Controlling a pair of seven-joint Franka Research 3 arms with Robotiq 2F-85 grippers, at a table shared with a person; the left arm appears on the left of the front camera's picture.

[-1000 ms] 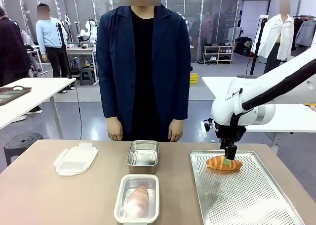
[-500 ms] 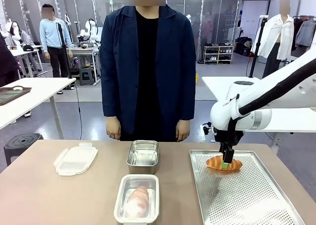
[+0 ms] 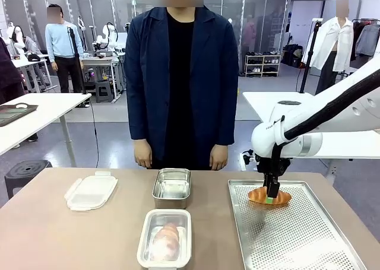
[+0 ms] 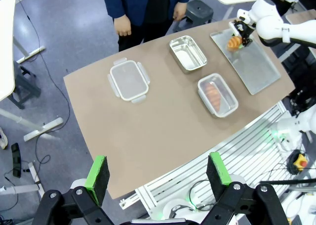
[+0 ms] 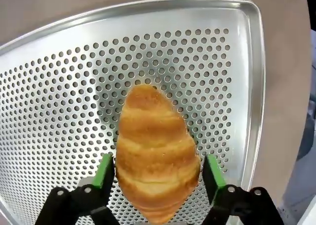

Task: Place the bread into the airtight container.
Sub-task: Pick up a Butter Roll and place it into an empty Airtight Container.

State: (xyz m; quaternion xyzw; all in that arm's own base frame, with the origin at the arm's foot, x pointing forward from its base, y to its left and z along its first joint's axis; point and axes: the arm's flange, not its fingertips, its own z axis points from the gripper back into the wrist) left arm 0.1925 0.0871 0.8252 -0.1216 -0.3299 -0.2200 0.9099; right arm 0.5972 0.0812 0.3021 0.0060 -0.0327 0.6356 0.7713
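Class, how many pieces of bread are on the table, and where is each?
2. One croissant lies on the perforated tray, between the right gripper's fingers. The other bread sits inside the clear container nearest the robot. None seems hidden.

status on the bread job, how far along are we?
Done: one bread piece already lies in the clear container, its lid off to the side. In hand: the right gripper has its fingers either side of the croissant on the perforated tray; firm grip not confirmed. Left: lift it, carry it over, set it in the container.
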